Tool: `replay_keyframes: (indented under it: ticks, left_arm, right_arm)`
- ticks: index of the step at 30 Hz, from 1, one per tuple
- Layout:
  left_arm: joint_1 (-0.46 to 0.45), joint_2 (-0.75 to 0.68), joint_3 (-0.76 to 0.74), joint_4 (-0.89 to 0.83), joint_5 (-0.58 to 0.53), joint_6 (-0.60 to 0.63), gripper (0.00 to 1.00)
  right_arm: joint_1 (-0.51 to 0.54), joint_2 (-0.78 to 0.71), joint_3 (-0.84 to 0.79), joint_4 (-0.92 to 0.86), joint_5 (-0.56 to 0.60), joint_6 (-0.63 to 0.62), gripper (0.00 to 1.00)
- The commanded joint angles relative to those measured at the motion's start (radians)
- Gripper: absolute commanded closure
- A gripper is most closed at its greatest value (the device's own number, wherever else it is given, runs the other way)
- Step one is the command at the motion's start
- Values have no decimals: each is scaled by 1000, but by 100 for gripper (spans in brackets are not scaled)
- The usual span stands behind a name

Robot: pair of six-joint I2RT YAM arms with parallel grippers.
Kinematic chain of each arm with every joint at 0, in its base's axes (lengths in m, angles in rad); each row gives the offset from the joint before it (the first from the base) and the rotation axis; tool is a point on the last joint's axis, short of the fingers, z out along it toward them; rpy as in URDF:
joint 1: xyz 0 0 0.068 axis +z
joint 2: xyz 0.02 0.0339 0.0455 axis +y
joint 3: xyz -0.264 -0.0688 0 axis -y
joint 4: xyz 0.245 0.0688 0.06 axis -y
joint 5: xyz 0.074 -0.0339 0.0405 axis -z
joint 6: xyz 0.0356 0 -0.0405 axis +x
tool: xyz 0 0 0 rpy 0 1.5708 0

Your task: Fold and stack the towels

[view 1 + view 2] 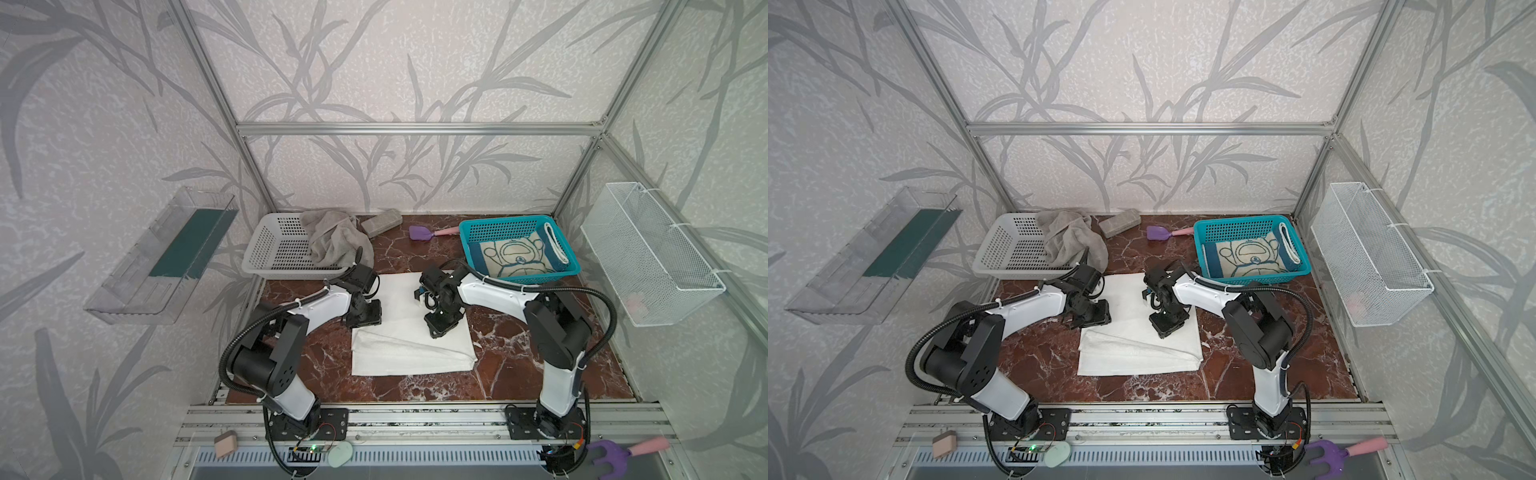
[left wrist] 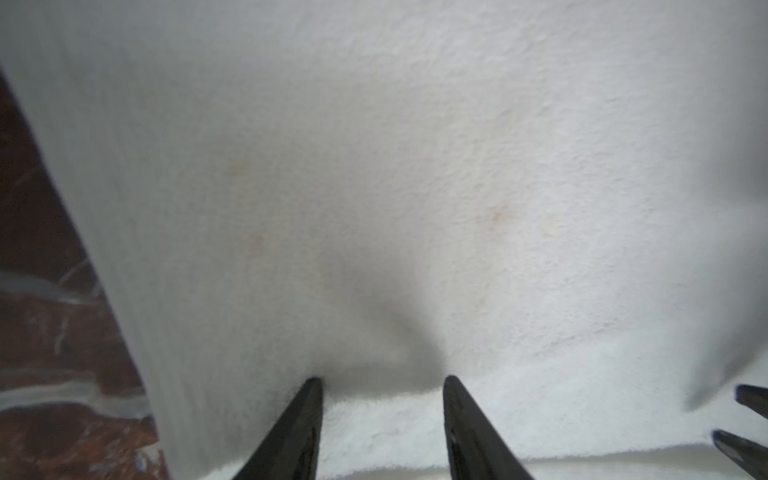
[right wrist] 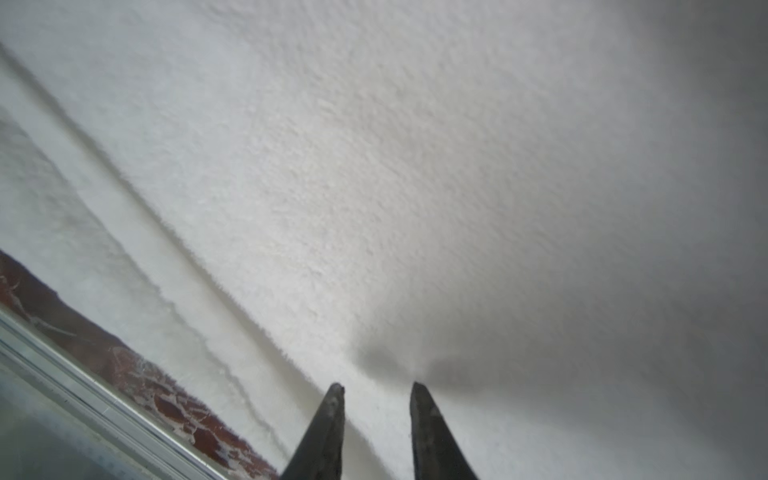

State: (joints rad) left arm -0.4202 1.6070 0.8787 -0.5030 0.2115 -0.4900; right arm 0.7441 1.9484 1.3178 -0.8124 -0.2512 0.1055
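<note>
While the partly folded white towel (image 1: pixel 415 353) lies mid-table, I see my left gripper (image 2: pixel 380 380) parted wide and my right gripper (image 3: pixel 378 386) parted less, both over its pile and holding nothing. The grey towel (image 1: pixel 332 237) drapes over the white basket (image 1: pixel 266 249). The cartoon towel (image 1: pixel 515 257) sits in the teal basket (image 1: pixel 498 228).

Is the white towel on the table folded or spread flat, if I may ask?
Folded, at least partly: the white towel lies doubled near its front edge.
</note>
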Motion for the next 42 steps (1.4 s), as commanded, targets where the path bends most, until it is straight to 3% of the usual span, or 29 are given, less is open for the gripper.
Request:
replay_keyframes:
  ticks: [1, 8, 12, 16, 20, 23, 30, 33, 42]
  left_arm:
    - [-34, -49, -67, -93, -62, 2, 50]
    - [-130, -381, -224, -220, -77, -120, 50]
    - [-176, -549, -255, -199, 3, -202, 50]
    - [-178, -609, -264, -186, 89, -207, 50]
    - [-174, -584, -243, -198, -6, -212, 50]
    - [-153, -486, -210, -153, -47, -222, 49]
    - [-135, -193, -18, -69, -3, -163, 57]
    - [-148, -147, -42, 35, 31, -177, 64]
    - [-327, -182, -182, 94, -64, -270, 68]
  right_arm:
    - [-3, 48, 36, 6, 27, 42, 72]
    - [-9, 78, 10, 28, 26, 100, 73]
    - [-9, 62, -7, 35, 18, 112, 72]
    - [-9, 57, -25, 42, 19, 105, 72]
    - [-9, 65, -34, 51, 17, 103, 72]
    - [-9, 65, -44, 62, 14, 108, 72]
    - [22, 45, 3, -6, 92, 106, 72]
    - [48, 22, 32, -7, 69, 113, 72]
    - [56, 88, 9, 110, -28, 159, 73]
